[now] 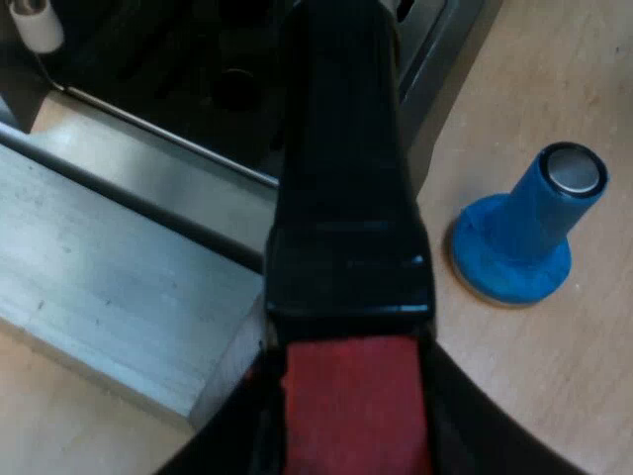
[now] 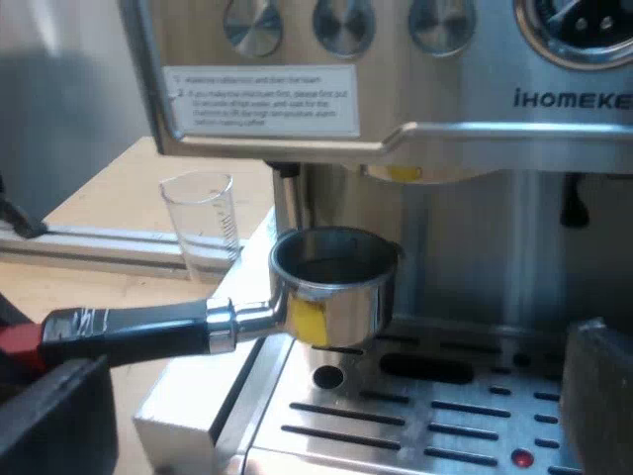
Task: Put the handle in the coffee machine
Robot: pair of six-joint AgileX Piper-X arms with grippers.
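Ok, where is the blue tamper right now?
In the left wrist view, the blue tamper stands on the wooden table beside the espresso machine's base, close to the holder's dark handle that my left gripper holds.

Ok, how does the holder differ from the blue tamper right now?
The holder is shiny metal with a dark handle; the tamper is blue. My left gripper holds the holder over the drip tray; the tamper stands loose on the table. Neither is locked into the machine.
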